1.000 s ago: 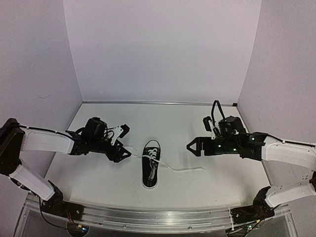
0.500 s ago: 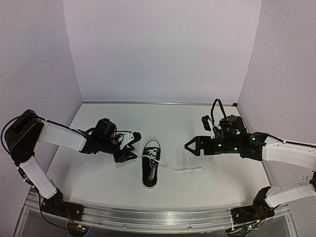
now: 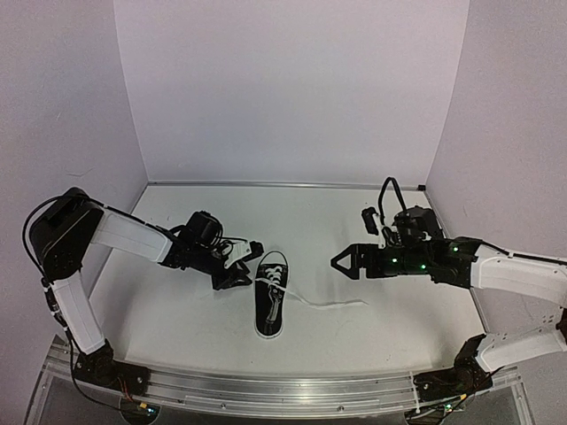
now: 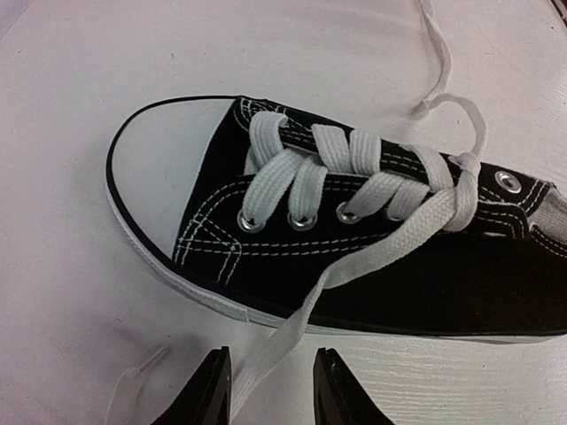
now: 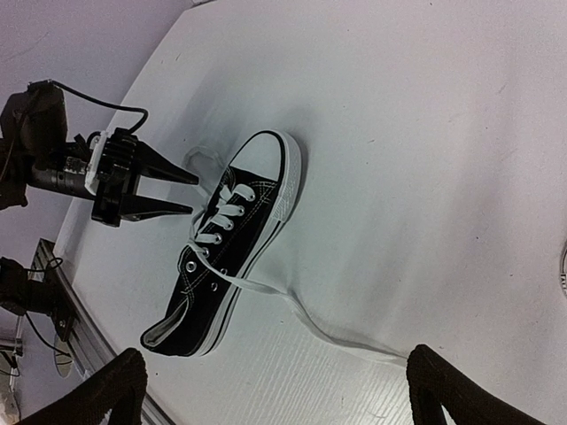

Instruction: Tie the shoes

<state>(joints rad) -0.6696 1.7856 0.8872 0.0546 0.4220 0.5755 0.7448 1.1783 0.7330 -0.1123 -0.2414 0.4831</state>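
One black canvas sneaker (image 3: 271,299) with a white sole and toe cap lies mid-table, toe towards the back wall. In the left wrist view the sneaker (image 4: 372,239) sits upright. Its left lace (image 4: 266,359) runs off the eyelets onto the table and passes between my open left gripper's (image 4: 270,394) fingertips, which are not closed on it. My left gripper (image 3: 246,266) sits just left of the shoe. My right gripper (image 3: 343,261) is wide open and empty, right of the shoe (image 5: 226,266). The right lace (image 5: 332,335) trails across the table towards it.
White table inside purple walls, with the back wall edge (image 3: 283,184) far behind. A metal rail (image 3: 266,390) runs along the near edge. My left gripper also shows in the right wrist view (image 5: 168,188), beside the shoe's toe.
My left gripper has moved right, from well left of the shoe to right beside it, over the left lace. The right arm has barely shifted. The shoe has stayed put.
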